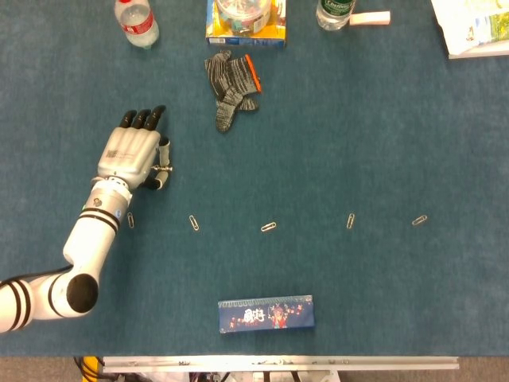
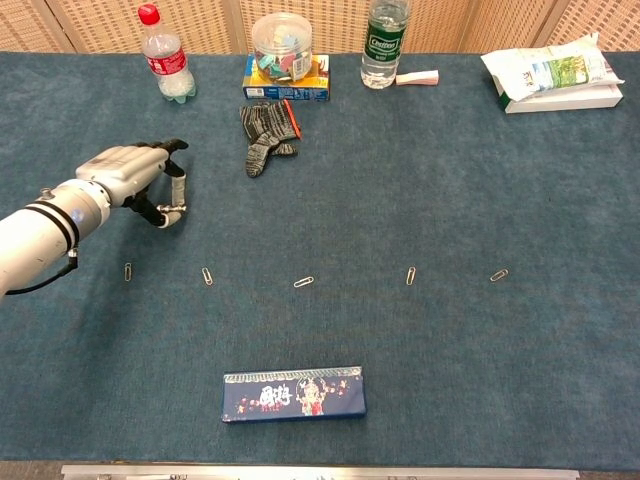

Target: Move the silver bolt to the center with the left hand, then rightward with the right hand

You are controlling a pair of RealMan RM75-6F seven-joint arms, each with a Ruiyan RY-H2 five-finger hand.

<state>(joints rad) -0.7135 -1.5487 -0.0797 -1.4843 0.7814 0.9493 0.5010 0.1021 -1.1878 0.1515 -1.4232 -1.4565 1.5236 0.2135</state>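
Silver bolt point(image 1: 163, 168) sits pinched in the left hand point(image 1: 134, 153), thumb against a finger, at left of frame over the blue tabletop point(image 1: 358, 143). Step one in hand: carry to center. Next: travel right toward the middle paperclip point(image 1: 269, 227), set down, release. Right hand not visible.

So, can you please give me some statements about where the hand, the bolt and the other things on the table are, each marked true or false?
1. The left hand pinches the silver bolt. True.
2. The right hand is above the glove. False: no right hand shows in either view.
3. The grey glove lies in front of the yellow and blue box. True.
4. The bolt is at the table's center. False: it is at the left side.
5. The red-capped bottle lies flat. False: it stands upright.
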